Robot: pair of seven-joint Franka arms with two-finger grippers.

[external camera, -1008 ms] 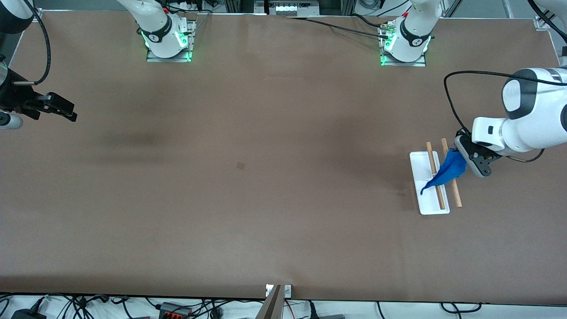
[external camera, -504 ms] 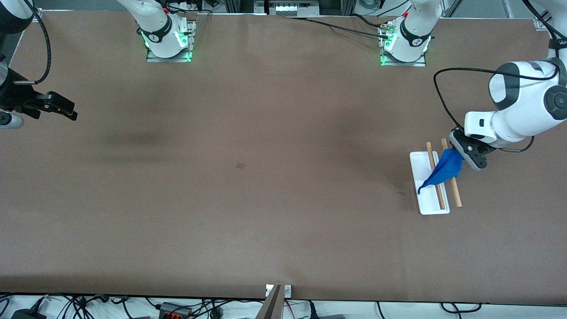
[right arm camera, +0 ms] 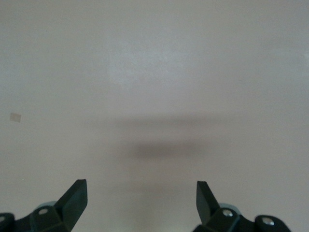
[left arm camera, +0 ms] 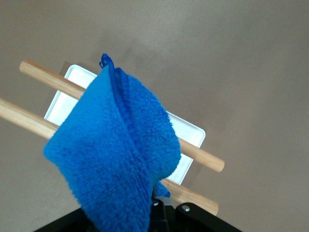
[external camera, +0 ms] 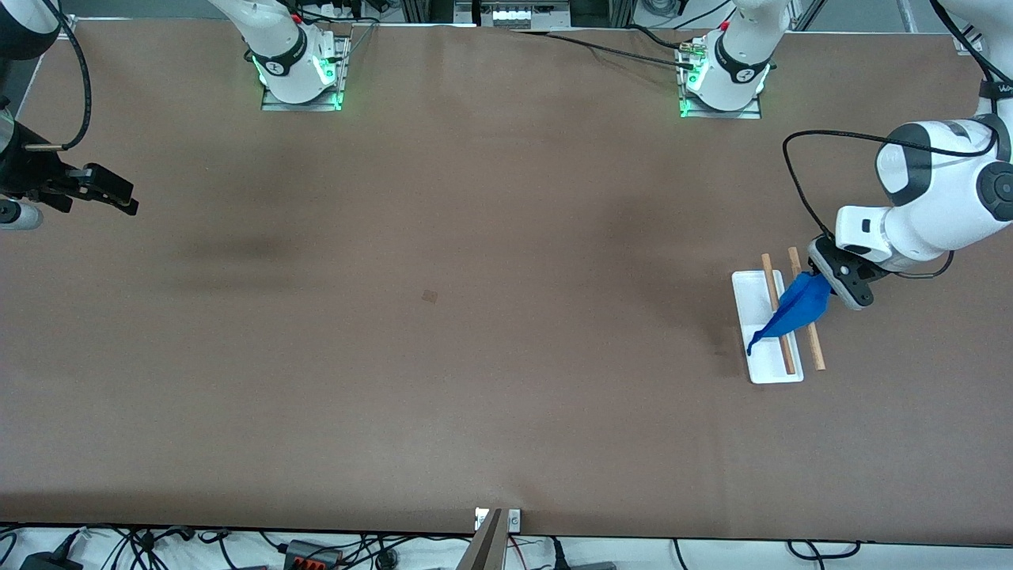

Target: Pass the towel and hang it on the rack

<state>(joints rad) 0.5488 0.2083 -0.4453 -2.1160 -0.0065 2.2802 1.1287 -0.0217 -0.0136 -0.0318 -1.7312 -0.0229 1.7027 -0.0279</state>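
The blue towel (external camera: pixel 794 310) hangs from my left gripper (external camera: pixel 823 286), which is shut on its upper corner over the rack (external camera: pixel 764 360). The towel trails slantwise across both wooden rods (external camera: pixel 814 348), its loop-tag tip over the white base. In the left wrist view the towel (left arm camera: pixel 113 150) drapes in front of the two rods (left arm camera: pixel 53 83) and the white base (left arm camera: pixel 193 133), hiding most of my left gripper (left arm camera: pixel 159 217). My right gripper (external camera: pixel 111 195) waits open and empty at the right arm's end of the table; in its wrist view the gripper (right arm camera: pixel 141 198) is over bare table.
The rack stands near the left arm's end of the table. A small brown square mark (external camera: pixel 430 296) lies mid-table, also in the right wrist view (right arm camera: pixel 15 117). A black cable (external camera: pixel 799 178) loops from the left arm above the rack.
My left gripper lowered slightly, carrying the towel with it. The towel's tip stays over the base. The right arm has not moved.
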